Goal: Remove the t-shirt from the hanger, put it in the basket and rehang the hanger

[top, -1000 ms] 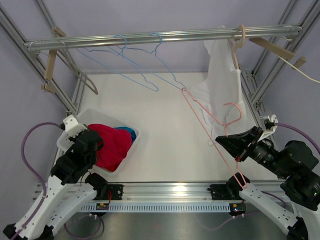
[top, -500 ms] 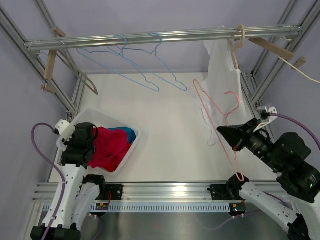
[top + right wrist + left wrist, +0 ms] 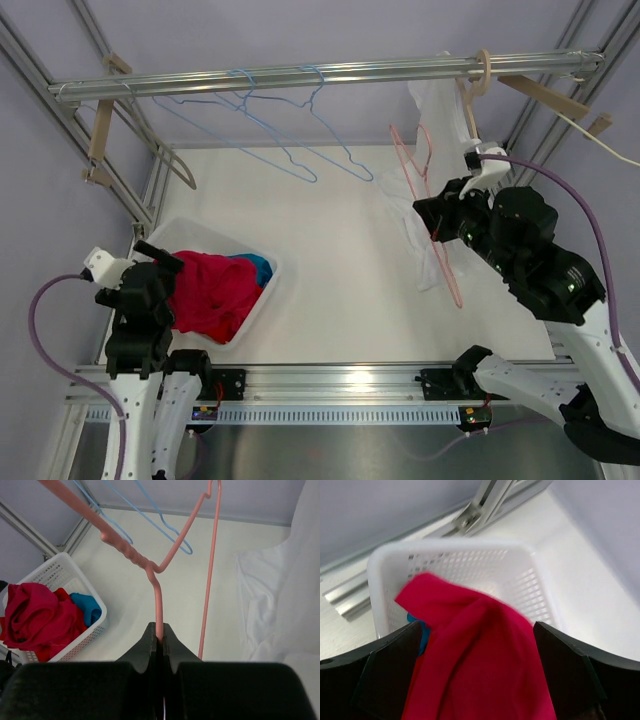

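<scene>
T-shirt (image 3: 215, 295) lies in the basket (image 3: 200, 232), so your left claw (image 3: 475, 670) gapes empty over it; your right claw (image 3: 160, 630) clamps the bare hanger (image 3: 157, 595), likely to rehang it.

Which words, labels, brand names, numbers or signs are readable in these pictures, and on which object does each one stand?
There are none: no readable text shows in any view.
The white basket, the red cloth, the pink hanger and the white t-shirt show no print, tag or logo that can be made out.
</scene>
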Robot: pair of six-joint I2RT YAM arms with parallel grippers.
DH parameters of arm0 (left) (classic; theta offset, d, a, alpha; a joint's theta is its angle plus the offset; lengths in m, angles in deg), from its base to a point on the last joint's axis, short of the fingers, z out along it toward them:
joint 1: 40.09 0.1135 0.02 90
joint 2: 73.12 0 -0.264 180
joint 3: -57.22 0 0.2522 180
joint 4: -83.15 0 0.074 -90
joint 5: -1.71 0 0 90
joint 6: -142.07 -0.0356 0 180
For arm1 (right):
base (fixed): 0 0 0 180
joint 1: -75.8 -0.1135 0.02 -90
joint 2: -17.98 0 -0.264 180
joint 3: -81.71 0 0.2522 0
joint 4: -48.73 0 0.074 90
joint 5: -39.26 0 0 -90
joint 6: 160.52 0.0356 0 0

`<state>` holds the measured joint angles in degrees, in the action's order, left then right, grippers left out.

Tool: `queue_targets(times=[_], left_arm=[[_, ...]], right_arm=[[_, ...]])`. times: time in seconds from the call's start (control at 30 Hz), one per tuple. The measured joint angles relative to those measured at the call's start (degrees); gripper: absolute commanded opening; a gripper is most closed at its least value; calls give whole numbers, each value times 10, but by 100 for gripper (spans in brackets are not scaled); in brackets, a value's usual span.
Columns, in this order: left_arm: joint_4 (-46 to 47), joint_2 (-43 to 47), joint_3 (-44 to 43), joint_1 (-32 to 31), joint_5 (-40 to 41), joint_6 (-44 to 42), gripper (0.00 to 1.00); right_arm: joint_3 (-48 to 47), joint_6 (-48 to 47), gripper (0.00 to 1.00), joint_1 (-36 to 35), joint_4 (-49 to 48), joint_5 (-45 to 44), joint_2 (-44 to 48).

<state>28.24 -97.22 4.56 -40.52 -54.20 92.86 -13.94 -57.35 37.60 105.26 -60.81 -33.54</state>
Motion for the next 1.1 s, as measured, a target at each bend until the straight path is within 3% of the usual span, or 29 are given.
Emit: queue_targets(times=[0.53, 0.77, 1.1], left_arm=[[-30, 54, -95, -25, -71, -109, 99], [-5, 54, -166, -54, -264, -153, 99], [68, 40, -167, -64, -549, -150, 99]], right_arm=[[-215, -40, 0, 2, -28, -10, -267], [-261, -35, 0, 45, -44, 10, -334], [-284, -11, 0, 85, -64, 37, -382]])
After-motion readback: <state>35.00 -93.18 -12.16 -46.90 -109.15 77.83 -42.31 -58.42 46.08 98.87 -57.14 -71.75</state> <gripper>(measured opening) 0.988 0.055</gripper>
